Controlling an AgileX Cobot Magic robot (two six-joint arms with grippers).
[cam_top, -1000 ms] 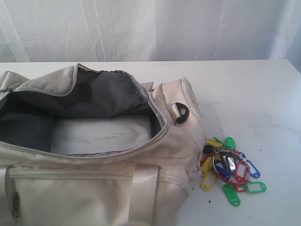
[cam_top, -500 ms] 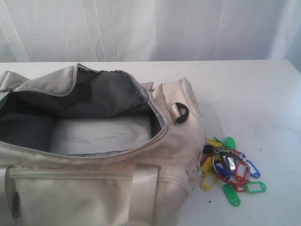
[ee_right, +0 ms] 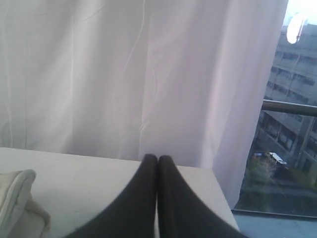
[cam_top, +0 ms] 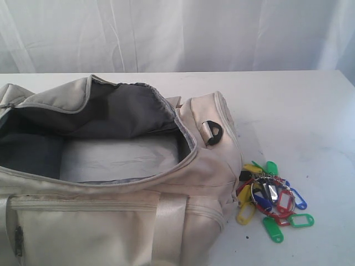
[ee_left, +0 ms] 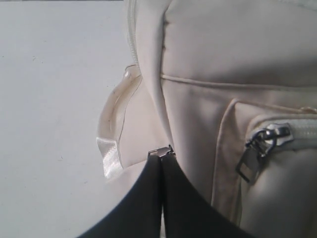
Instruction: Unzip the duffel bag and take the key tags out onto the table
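The cream duffel bag (cam_top: 111, 221) lies unzipped on the white table (cam_top: 288, 111), its grey lining showing. The key tags (cam_top: 270, 197), a bunch of green, yellow, red and blue tags on metal rings, rest on the table just off the bag's right end. Neither gripper shows in the exterior view. In the left wrist view my left gripper (ee_left: 161, 156) is shut at the bag's end (ee_left: 223, 59), with a small metal zipper pull (ee_left: 161, 150) pinched at its tips. My right gripper (ee_right: 157, 161) is shut on nothing, raised above the table, facing the curtain.
A pale webbing strap (ee_left: 115, 130) loops out beside the left gripper. A side pocket's dark zipper pull (ee_left: 255, 151) hangs near it. A dark D-ring (cam_top: 213, 133) sits on the bag's right end. A white curtain (cam_top: 177, 33) backs the table; a window (ee_right: 287, 124) lies past the table's edge.
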